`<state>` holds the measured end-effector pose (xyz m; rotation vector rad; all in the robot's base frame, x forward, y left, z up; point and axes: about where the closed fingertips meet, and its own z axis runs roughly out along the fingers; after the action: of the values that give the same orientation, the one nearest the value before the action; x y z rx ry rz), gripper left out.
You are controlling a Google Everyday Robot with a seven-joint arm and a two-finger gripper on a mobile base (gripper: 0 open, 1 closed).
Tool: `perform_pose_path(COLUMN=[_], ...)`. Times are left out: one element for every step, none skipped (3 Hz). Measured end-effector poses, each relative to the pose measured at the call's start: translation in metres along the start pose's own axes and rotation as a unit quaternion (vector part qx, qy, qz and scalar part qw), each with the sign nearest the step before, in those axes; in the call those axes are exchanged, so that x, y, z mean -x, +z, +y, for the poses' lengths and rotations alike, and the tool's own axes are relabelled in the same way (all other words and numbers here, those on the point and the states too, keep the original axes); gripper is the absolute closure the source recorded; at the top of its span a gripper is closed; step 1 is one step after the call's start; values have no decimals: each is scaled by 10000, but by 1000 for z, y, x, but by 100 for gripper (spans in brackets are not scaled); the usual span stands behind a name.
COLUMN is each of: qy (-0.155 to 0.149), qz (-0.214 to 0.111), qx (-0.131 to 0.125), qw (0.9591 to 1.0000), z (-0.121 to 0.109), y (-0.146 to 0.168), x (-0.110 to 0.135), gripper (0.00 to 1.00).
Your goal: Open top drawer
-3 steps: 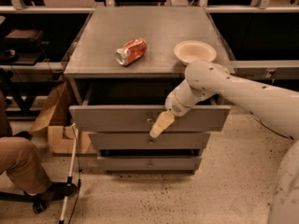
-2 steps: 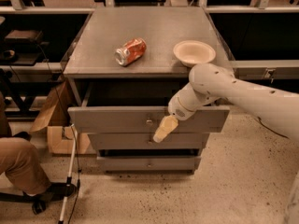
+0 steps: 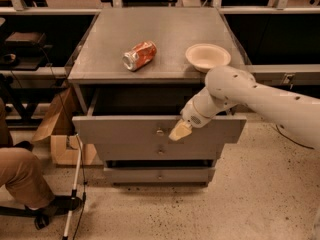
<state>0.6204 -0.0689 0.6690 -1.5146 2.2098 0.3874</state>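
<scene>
The top drawer (image 3: 115, 130) has a wide flat grey front with a small round metal knob (image 3: 159, 132). It stands pulled out from the grey cabinet, with a dark gap showing behind its front. My gripper (image 3: 179, 131), on the white arm coming from the right, hangs in front of the drawer face just right of the knob, tip pointing down and left. Two narrower drawer fronts, the middle (image 3: 130, 153) and the bottom (image 3: 140, 175), sit shut below.
A crushed red can (image 3: 139, 55) and a cream bowl (image 3: 207, 57) lie on the cabinet top (image 3: 165, 29). A seated person's leg (image 3: 20, 176), a white cane (image 3: 74, 184) and a cardboard box (image 3: 60, 134) are at the left on the speckled floor.
My gripper has drifted a little right. The top drawer stays pulled out about as far as before.
</scene>
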Motion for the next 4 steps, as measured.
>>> perform_pose_path(qy=[0,-2,-161,-315], qz=[0,2,164,312], qx=[0,0,19,17], qw=[10000,10000,9997,9990], z=[-2,-3,6,12], y=[-4,-5,-11,-20], x=[3,4,-13,-27], gripper=[70,95,100,100])
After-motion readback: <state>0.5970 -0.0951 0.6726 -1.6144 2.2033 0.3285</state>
